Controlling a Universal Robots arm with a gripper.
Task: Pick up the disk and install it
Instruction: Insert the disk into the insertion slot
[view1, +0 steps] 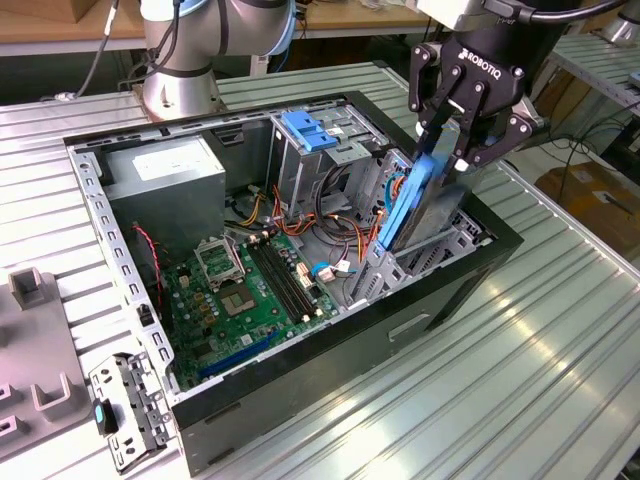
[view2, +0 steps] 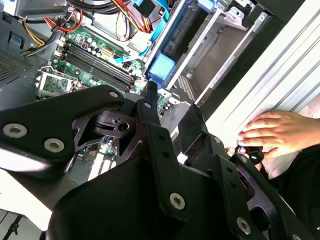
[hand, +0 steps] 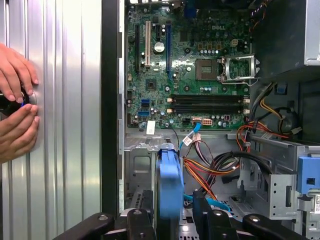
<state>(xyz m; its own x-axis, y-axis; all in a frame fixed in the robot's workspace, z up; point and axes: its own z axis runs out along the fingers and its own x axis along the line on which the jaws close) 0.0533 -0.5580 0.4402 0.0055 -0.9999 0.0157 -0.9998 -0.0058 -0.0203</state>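
While your gripper (view1: 455, 150) is clamped on the upper end of the disk (view1: 418, 205), the disk sits right above the drive bay (view1: 455, 240). It is steeply tilted, its long axis running from the fingers down into the bay's mouth.

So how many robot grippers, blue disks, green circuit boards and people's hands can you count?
gripper: 1
disk: 1, clamped in the gripper over the open computer case
green circuit board: 1
hands: 2, in the first wrist view
Total: 5
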